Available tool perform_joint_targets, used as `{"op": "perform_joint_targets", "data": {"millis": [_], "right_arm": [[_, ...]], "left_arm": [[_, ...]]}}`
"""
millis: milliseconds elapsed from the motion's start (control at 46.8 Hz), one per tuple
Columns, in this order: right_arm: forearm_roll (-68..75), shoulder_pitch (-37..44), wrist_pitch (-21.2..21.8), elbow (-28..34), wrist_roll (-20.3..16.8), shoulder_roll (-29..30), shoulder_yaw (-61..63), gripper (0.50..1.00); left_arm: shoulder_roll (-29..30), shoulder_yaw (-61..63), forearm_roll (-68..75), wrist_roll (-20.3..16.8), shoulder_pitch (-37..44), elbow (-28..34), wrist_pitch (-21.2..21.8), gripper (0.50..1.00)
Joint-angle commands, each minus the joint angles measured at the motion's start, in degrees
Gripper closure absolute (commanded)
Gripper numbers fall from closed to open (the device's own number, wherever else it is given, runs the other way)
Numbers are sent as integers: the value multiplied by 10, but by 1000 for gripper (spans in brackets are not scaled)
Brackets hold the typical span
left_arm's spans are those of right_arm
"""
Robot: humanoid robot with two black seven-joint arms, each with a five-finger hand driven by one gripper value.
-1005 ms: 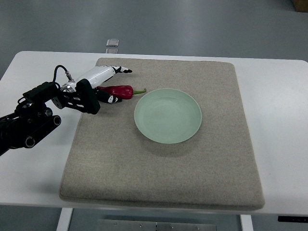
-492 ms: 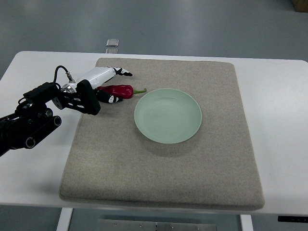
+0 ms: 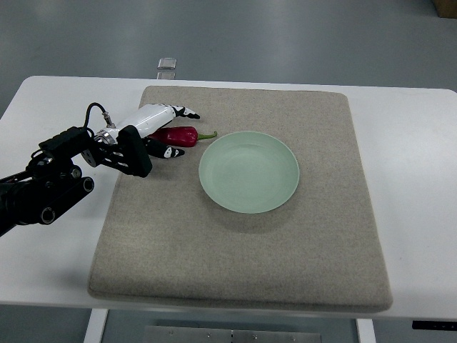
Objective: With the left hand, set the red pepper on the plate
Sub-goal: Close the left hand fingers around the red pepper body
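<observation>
- The red pepper point(image 3: 176, 135) lies on the mat point(image 3: 243, 271), just left of the plate point(image 3: 248, 171).
- Left robot hand point(image 3: 158, 131) straddles it, fingers spread, nothing gripped.
- Likely light, smooth, slippery; pinch its thick middle.

A mat point(image 3: 243, 243) is lying on the table point(image 3: 414, 179). The plate point(image 3: 248, 171) is sitting on the mat near frame centre; the pepper point(image 3: 178, 135) is lying just to its upper left, by the left hand point(image 3: 153, 132).

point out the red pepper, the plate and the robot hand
red pepper point(image 3: 180, 134), top view, middle of its red body
plate point(image 3: 214, 196), top view, near-left rim
left robot hand point(image 3: 158, 128), top view, white back of hand
</observation>
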Motion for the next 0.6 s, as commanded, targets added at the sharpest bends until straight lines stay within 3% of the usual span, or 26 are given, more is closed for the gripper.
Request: {"op": "perform_joint_targets", "data": {"millis": [0, 171, 577], "right_arm": [[0, 0, 0, 0, 0, 0, 0, 572], [0, 0, 0, 0, 0, 0, 0, 572], [0, 0, 0, 0, 0, 0, 0, 572]], "left_arm": [[0, -1, -1, 1, -1, 0, 1, 714], [-1, -1, -1, 1, -1, 7, 1, 763], [-2, -1, -2, 0, -2, 7, 1, 767]]}}
